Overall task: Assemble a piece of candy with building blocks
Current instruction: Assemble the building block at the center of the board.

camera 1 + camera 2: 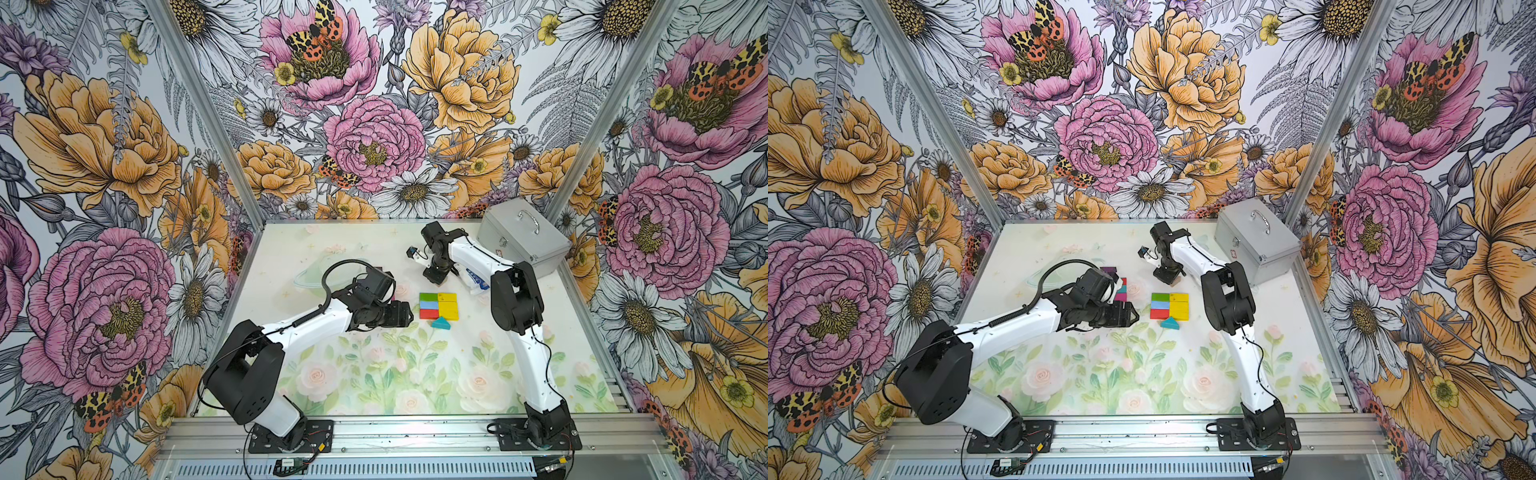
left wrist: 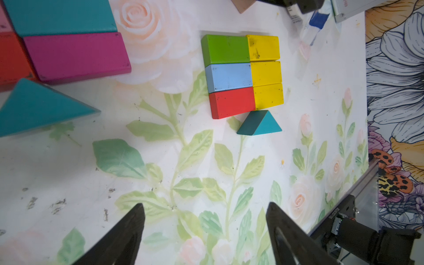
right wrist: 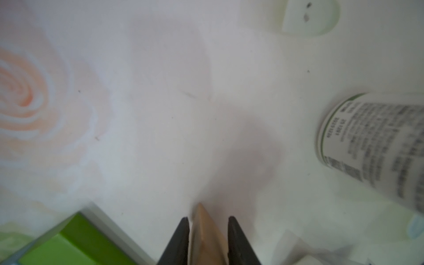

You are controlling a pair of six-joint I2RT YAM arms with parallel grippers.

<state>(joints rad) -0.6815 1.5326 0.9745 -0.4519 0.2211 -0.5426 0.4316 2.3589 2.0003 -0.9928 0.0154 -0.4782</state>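
Floral mat fills the lower middle of both top views. The silver case is parked at its upper right corner, out of the way.

My left gripper hangs wide open and empty left of centre, pointed at the build. I'd guess that's so its camera can watch without crowding.

The build is a six-block square dead centre. Green, light blue and red run down one side and three yellows down the other, all edges touching. That's the candy's body, I reckon.

The spare pile peeks out left of centre.

The teal triangle has its tip right against the square's lower edge, so it reads as one wrapper end.

The right gripper, just above the square in the top views, is clamped on a tan triangle. It pinches the flat faces with the point sticking out, probably to go tip-first against the upper edge as the other wrapper end. Can't tell if it's off the mat.
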